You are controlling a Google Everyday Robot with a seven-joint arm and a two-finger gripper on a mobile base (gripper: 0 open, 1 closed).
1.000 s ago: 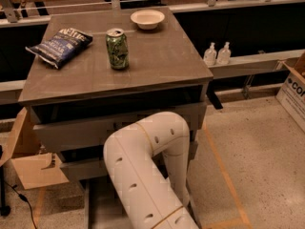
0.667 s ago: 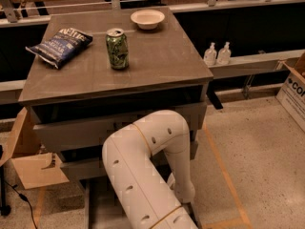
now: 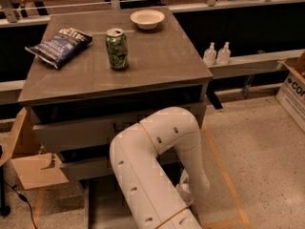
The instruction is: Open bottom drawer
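Observation:
The grey cabinet (image 3: pixel 157 61) has its drawers on the front facing me. A tall grey front (image 3: pixel 71 133) shows under the top. Below it is a slim grey front (image 3: pixel 86 170), the middle drawer, and below that is the bottom drawer, pulled open. Its handle is hidden behind my white arm (image 3: pixel 152 156). The arm bends up in front of the drawers and runs down to the right. My gripper (image 3: pixel 185 193) is low by the cabinet's right front corner, near the floor, and mostly hidden by the forearm.
On the cabinet top are a chip bag (image 3: pixel 59 44), a green can (image 3: pixel 116 49) and a white bowl (image 3: pixel 147 18). A cardboard box (image 3: pixel 33 168) sits left of the cabinet and another (image 3: pixel 293 92) at far right. Two small bottles (image 3: pixel 217 54) stand on a ledge.
My forearm and wrist have swung a little to the right and outward from the drawer fronts. The drawers and the things on top have not moved.

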